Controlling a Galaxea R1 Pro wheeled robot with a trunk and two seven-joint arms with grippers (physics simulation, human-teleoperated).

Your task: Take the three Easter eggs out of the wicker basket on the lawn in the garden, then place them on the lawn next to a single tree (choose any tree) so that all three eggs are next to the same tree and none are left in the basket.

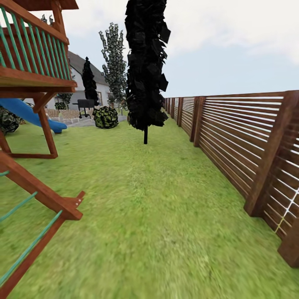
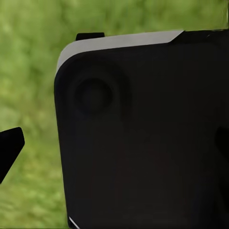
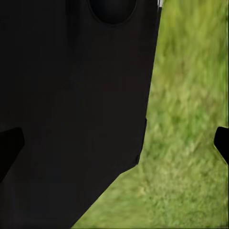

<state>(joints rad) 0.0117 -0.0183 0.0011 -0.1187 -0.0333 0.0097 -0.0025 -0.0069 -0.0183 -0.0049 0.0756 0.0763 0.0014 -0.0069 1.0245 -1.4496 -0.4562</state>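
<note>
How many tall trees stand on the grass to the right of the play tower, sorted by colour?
Black conifers: 2
Green-white mottled tree: 1
Total: 3

My view: lawn [image 1: 158,216] runs ahead. Playset [image 1: 37,104] legs planted at 10 o'clock, slide [image 1: 35,116] foot beyond. Conifer [image 1: 145,66] at 12. Fence [image 1: 245,141] along 2 o'clock edge.
</note>
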